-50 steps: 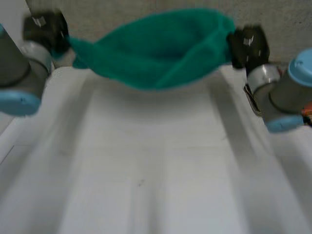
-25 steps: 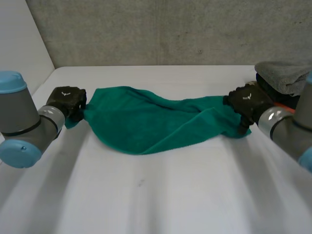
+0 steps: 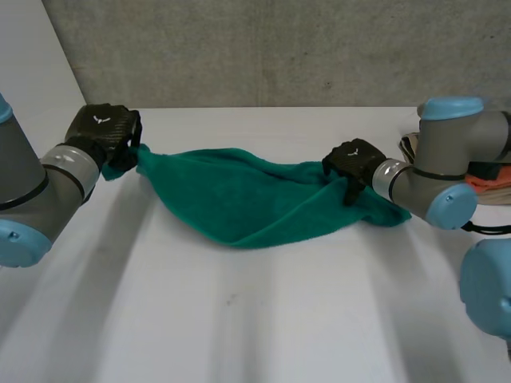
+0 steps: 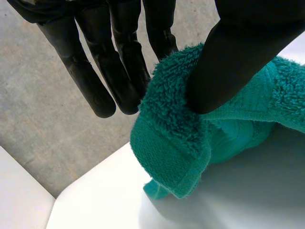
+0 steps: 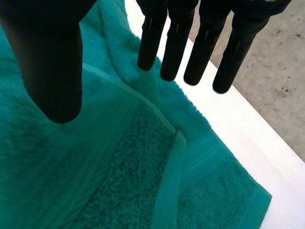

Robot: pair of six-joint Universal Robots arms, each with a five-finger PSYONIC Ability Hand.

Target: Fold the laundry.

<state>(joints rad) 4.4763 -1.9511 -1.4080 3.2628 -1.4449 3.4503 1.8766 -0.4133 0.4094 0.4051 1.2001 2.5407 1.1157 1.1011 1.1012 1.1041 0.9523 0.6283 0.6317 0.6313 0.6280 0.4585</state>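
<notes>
On white table [image 3: 239,319] (concrete wall [image 3: 279,48] behind): towel [image 3: 231,199].

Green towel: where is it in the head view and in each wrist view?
Head view: green towel stretched between left hand and right hand.
Left wrist view: its corner pinched between thumb and fingers.
Right wrist view: spread under the hand's straight fingers.
Shared landmark: the white table.

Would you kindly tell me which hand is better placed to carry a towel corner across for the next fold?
Left, probably. The left hand already pinches a corner of the green towel between thumb and fingers; the right hand hangs open over the other end, gripping nothing.
</notes>
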